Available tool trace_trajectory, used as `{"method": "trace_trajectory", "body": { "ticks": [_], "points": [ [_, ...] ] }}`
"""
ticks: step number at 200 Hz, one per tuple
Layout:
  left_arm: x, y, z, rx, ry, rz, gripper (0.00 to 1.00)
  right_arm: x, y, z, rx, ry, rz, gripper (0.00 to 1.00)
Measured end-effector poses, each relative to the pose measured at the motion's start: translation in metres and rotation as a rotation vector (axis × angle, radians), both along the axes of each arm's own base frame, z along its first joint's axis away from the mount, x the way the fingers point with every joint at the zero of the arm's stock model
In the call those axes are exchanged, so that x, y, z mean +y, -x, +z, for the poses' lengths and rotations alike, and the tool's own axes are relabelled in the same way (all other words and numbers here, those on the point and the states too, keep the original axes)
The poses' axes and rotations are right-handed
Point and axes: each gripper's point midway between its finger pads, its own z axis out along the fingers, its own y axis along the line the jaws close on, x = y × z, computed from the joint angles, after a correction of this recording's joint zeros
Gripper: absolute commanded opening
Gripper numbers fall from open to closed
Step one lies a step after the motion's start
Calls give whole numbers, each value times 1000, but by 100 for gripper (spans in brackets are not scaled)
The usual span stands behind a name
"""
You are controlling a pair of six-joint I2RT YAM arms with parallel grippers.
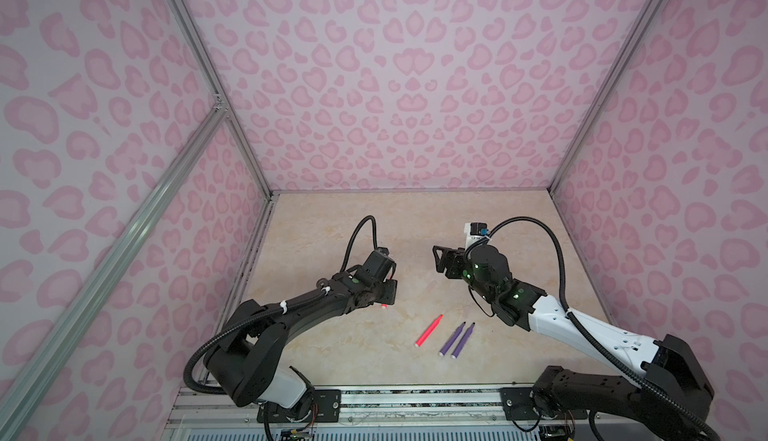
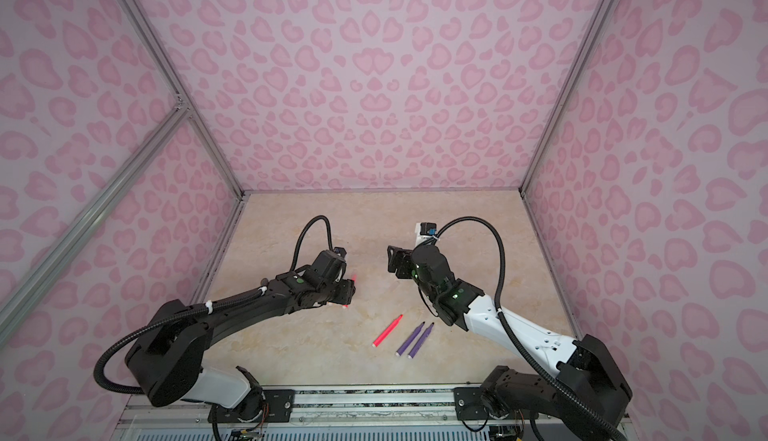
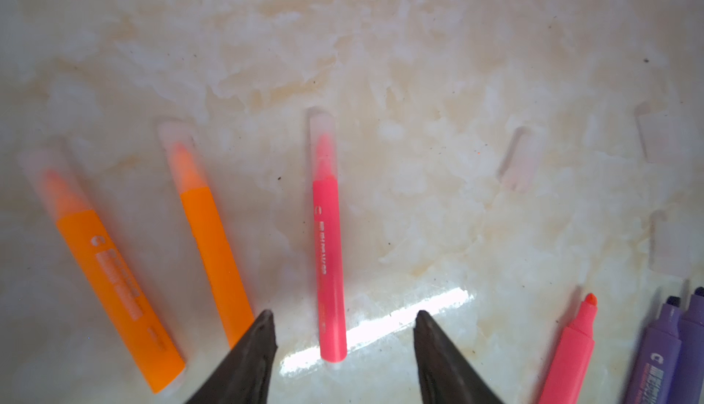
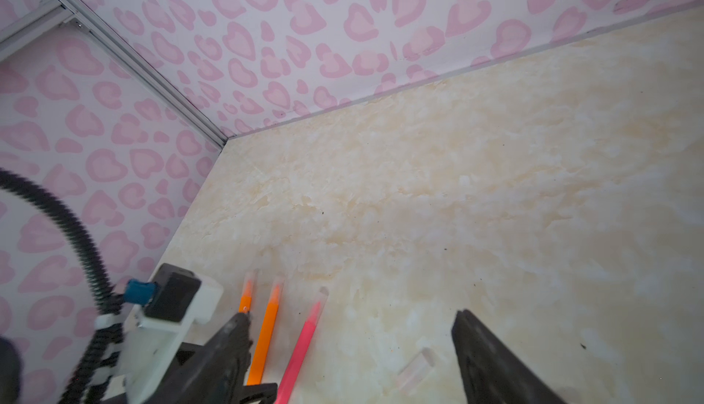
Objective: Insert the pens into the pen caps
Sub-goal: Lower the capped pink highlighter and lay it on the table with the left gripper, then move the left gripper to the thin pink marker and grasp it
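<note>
In the left wrist view two orange pens (image 3: 114,288) (image 3: 213,253) and a pink pen (image 3: 329,261) lie on the table, each with its tip inside a clear pen cap (image 3: 323,143). My left gripper (image 3: 344,312) is open; the pink pen's back end lies between its fingers, touching neither. Three empty caps (image 3: 520,158) (image 3: 655,135) (image 3: 670,242) lie beyond. An uncapped pink pen (image 1: 428,330) and two uncapped purple pens (image 1: 451,339) (image 1: 463,341) lie mid-table. My right gripper (image 4: 353,316) is open and empty above the table, an empty cap (image 4: 417,369) below it.
Pink patterned walls (image 1: 415,85) close the beige marbled table (image 1: 415,218) on three sides. An aluminium rail (image 1: 415,397) with both arm bases runs along the front edge. In both top views the left arm (image 1: 311,306) hides the capped pens.
</note>
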Motion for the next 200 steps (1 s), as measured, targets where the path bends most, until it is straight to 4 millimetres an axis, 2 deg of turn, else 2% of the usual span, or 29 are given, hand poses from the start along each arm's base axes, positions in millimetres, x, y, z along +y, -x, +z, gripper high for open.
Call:
{"method": "trace_trajectory", "body": {
  "ticks": [21,35,54,89,106,154,169,200],
  "points": [
    [-21,15,25,-86,49,-98,61,-2,-8,1,8,7,-16,83],
    [-38,29,35,-128,61,-183,61,-4,-15,4,6,5,-32,83],
    [-63,50,36,-134,70,-306,58,-9,-23,3,14,12,-53,82],
    [-102,71,29,-122,35,-464,56,-20,-35,-2,32,32,-91,81],
    [-107,84,19,-96,16,-519,56,-33,-36,-5,33,45,-125,82],
    [-101,91,-28,-6,-105,-536,51,-91,-45,-9,32,66,-287,81],
    [-102,94,-37,14,-142,-544,50,-97,-45,-7,27,65,-302,81],
    [-107,93,-41,12,-170,-548,50,-108,-44,-11,32,69,-326,81]
  ]
}}
